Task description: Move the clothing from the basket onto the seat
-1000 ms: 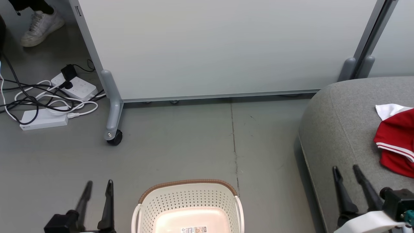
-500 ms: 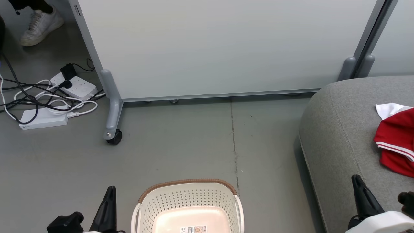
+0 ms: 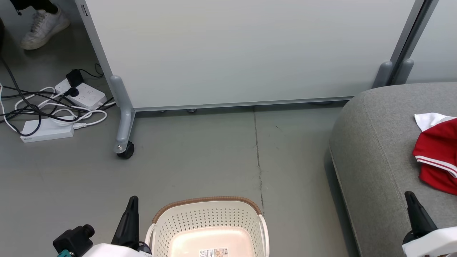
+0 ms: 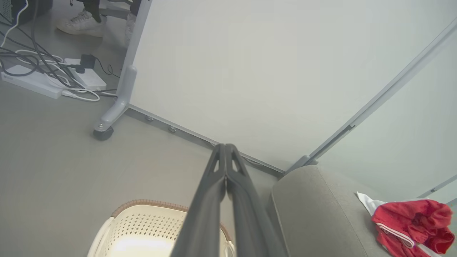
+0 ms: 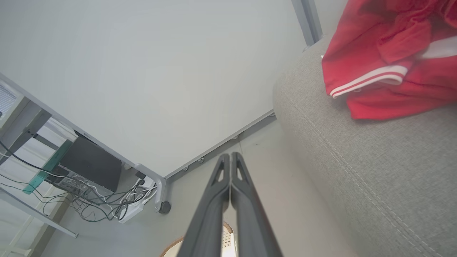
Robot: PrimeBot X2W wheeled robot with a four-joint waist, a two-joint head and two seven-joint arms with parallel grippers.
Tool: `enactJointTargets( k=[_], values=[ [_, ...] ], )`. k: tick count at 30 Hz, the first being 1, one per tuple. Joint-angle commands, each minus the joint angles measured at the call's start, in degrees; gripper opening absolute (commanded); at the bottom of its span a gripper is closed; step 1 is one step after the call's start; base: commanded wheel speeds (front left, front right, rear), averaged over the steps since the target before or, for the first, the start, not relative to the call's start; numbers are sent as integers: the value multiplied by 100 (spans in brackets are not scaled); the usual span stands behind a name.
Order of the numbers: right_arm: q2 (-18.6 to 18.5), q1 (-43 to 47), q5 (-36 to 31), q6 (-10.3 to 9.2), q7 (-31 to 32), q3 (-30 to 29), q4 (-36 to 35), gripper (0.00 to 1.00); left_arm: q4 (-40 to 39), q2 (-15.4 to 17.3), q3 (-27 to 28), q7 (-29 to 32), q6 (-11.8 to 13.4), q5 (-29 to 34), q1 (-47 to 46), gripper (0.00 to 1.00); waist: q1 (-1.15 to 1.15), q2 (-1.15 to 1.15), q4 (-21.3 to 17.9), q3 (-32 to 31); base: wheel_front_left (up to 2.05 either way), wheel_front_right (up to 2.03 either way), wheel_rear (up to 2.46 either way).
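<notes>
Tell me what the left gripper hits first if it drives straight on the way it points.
Probably the white partition panel, near its bottom rail. Nothing stands between it and the left gripper, though depth is unclear.

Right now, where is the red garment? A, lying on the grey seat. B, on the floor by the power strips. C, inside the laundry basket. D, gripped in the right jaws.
A: the red garment lies bunched on the grey seat, while the basket shows its bare bottom.
</notes>
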Motion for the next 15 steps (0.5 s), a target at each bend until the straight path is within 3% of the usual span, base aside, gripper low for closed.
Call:
enactJointTargets(
  k=[1,15],
  values=[
    [-72,-172,297,1,95,-131,-17,0,-17,13,12,-15,-84,-242,-219,0,0,0,-1,3,0,0,0],
    [-116,-332,1311,1,431,-510,184,0,132,-168,-41,-34,-345,-1096,-442,0,0,0,-7,24,0,0,0]
  ],
)
